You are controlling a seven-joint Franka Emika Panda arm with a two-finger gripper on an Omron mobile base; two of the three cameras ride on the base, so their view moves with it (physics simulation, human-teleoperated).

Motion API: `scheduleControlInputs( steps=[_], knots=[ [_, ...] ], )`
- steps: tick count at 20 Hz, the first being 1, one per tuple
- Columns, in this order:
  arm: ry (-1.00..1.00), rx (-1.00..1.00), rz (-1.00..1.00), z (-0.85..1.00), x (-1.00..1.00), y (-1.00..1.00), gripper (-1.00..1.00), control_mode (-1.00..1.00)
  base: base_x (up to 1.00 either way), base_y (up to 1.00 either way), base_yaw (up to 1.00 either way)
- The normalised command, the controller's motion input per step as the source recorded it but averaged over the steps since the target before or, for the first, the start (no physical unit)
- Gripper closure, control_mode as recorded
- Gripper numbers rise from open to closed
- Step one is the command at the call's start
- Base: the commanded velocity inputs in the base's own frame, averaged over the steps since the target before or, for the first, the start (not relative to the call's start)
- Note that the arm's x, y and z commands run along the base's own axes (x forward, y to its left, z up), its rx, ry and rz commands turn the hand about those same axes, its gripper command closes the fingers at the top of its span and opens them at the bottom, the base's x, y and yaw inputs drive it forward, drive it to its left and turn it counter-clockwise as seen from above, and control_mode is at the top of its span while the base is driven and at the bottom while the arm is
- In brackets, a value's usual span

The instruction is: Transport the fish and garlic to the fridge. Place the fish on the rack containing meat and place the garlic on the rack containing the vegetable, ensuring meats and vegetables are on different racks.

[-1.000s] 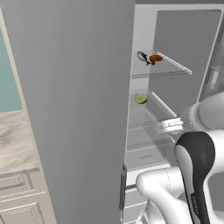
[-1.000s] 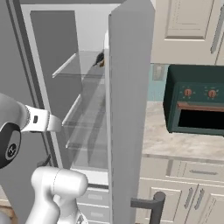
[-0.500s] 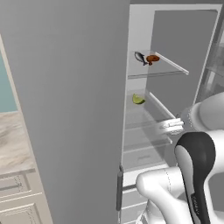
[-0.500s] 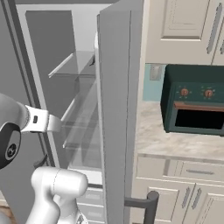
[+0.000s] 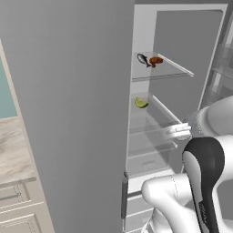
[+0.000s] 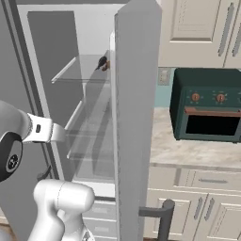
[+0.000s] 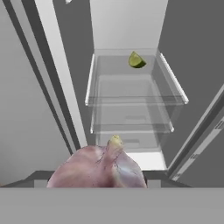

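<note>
The garlic [image 7: 98,168], a pale pink bulb, sits at the bottom of the hand view, and my gripper is shut on it with its fingertips hidden behind the bulb. My hand [image 5: 175,132] reaches toward the open fridge at lower-rack height. A green lime wedge [image 7: 136,60] lies at the back of the glass rack [image 7: 131,98] ahead, also visible as the lime wedge [image 5: 141,103]. On the top rack [image 5: 175,66] the dark fish [image 5: 143,59] lies next to a brown piece of meat [image 5: 156,60]. The fish [image 6: 101,62] also peeks out beside the door.
The fridge's grey open door [image 6: 136,117] stands edge-on with its handle [image 6: 162,216] low; the other door [image 5: 68,113] spreads across the left. A dark green toaster oven [image 6: 207,110] stands on the marble counter [image 6: 188,150] to the right. Fridge drawers [image 7: 131,120] sit below the racks.
Both base views have shifted as the base moves, and the fridge and its door look about the same size. Fish, meat and lime keep their places on the racks.
</note>
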Motion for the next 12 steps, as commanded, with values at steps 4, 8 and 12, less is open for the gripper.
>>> scheduleControlInputs(
  steps=[4, 8, 12],
  knots=[
    [0.0, 0.0, 0.0, 0.0, 0.0, 0.0, 1.0, 1.0, 0.02, 0.0, -0.32],
    [-0.04, 0.0, -0.16, 0.0, 0.11, -0.1, 1.0, -1.0, 0.03, 0.0, -0.08],
    [-0.04, 0.0, -0.17, 0.0, 0.11, -0.21, 1.0, -1.0, 0.0, 0.0, 0.0]
  ],
)
